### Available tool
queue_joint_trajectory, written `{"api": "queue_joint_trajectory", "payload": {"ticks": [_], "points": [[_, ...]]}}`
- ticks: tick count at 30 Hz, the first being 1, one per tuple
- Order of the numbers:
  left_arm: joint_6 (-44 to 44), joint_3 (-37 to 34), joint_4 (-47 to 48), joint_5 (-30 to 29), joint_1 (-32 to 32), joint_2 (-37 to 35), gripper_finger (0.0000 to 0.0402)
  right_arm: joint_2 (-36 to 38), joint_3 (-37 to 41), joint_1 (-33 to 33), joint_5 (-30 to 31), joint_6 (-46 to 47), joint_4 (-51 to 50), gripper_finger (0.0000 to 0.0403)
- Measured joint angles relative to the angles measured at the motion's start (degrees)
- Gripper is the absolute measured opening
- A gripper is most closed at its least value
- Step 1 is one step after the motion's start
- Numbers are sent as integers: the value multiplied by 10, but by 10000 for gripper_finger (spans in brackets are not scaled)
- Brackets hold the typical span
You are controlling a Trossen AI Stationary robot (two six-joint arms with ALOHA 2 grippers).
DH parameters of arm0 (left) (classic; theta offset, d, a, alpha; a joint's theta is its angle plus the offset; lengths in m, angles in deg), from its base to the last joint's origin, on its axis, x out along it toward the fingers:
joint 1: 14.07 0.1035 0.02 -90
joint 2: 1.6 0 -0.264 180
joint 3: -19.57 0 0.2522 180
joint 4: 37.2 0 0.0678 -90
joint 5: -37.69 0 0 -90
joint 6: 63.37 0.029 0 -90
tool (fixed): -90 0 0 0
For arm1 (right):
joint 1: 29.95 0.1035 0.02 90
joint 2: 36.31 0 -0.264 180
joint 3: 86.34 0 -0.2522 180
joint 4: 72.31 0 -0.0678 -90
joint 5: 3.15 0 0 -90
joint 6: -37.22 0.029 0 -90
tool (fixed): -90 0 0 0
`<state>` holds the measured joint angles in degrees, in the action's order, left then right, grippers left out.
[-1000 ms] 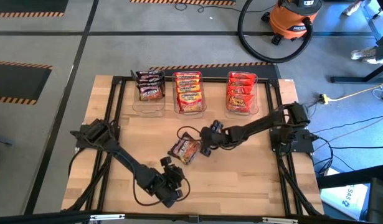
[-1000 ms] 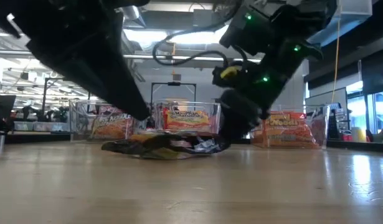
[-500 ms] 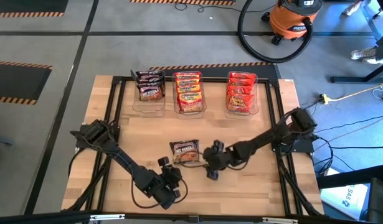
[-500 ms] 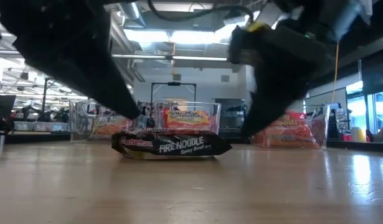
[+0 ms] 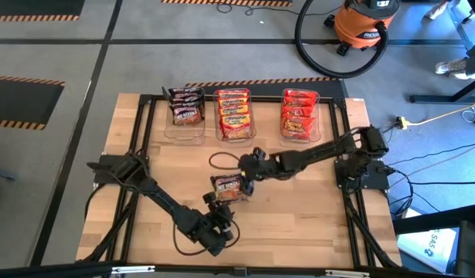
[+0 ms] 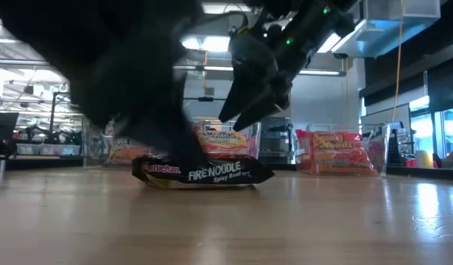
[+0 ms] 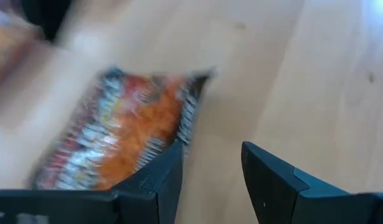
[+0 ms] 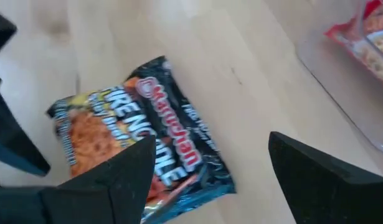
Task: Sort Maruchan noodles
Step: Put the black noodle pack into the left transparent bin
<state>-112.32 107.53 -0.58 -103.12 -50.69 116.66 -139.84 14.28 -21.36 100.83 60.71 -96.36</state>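
Note:
One dark Maruchan noodle packet (image 5: pixel 228 188) lies flat on the wooden table near its middle, printed face up; it also shows as the packet (image 6: pixel 204 171) in the low view. My left gripper (image 5: pixel 218 202) comes at its near side, low and slanting down. Its fingers are open, with bare wood between them in the left wrist view (image 7: pixel 213 152). My right gripper (image 5: pixel 246 171) hangs open above the packet's far right side, clear of it (image 6: pixel 237 121). The packet (image 8: pixel 141 137) shows below its spread fingers. My left gripper has one finger (image 7: pixel 160 180) right at the packet's near corner (image 7: pixel 186 127). I cannot tell whether it touches the packet. The packet lies flat on the table.
Three clear tubs stand along the far side: one with dark packets (image 5: pixel 184 112), one with orange-yellow packets (image 5: pixel 234 114), one with red packets (image 5: pixel 299 116). A thin cable loop (image 5: pixel 222 161) of my right arm hangs in the air above the table. A black frame rail (image 5: pixel 148 154) runs round the table.
The dark packet, askew and crumpled-looking beside my right gripper a second ago, now lies flat and square. My right gripper swung toward the near edge, then back toward the far side and up. My left gripper has gone toward the packet's near side and tipped lower.

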Motion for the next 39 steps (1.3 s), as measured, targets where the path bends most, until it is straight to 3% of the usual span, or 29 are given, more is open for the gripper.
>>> {"api": "queue_joint_trajectory", "payload": {"ticks": [4, 15, 21, 24, 34, 39], "points": [[-2, 0, -5, 44, 3, 35, 156, -7, 9, -23, -30, 0, 1, 292], [-1, 6, -3, 43, -30, 28, 156, -31, 10, -50, -137, -15, 99, 292], [26, 14, 8, -56, -32, -30, 156, -57, 11, -80, -175, -12, 107, 292], [32, 12, 18, -71, -22, -26, 156, -76, 11, -92, -201, -8, 120, 292], [17, -13, -7, 20, 5, 19, 156, -97, 11, -97, -236, 2, 134, 292], [14, -13, -5, 31, 2, 32, 156, -97, 11, -98, -299, 2, 139, 292]]}}
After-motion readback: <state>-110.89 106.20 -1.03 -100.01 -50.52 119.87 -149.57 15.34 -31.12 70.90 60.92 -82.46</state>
